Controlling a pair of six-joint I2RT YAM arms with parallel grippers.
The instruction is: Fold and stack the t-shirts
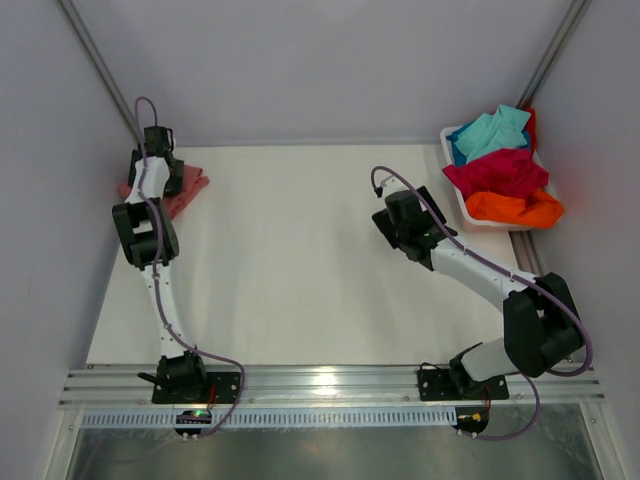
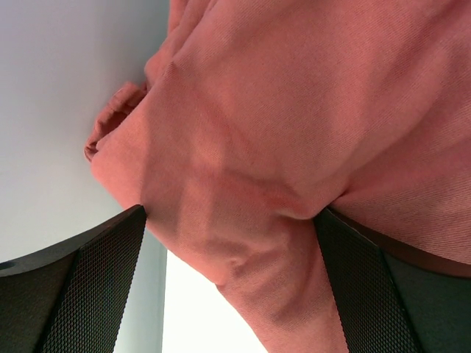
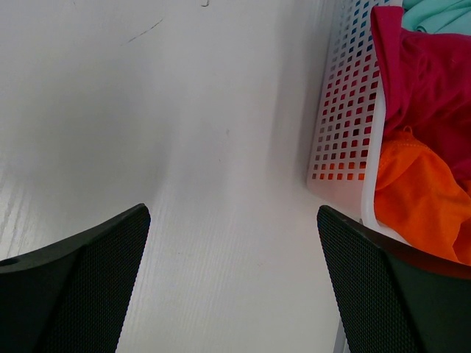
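Left wrist view: the left gripper (image 2: 232,250), fingers spread wide, straddles the crumpled salmon-pink t-shirt (image 2: 294,110), upper left in the overhead frame. The right gripper (image 3: 232,246), likewise spread and empty, faces bare table beside the tub (image 3: 342,110) of other t-shirts (image 3: 434,81), upper right.

the salmon-pink tee (image 1: 190,190) lies crumpled in a loose, unfolded heap at the far left corner of the table (image 1: 300,260). the others sit bunched in the white tub (image 3: 342,110) at the far right: turquoise tee (image 1: 492,130) farthest with blue and red ones showing around it, crimson tee (image 1: 500,172) in the middle, orange tee (image 1: 515,208) nearest.
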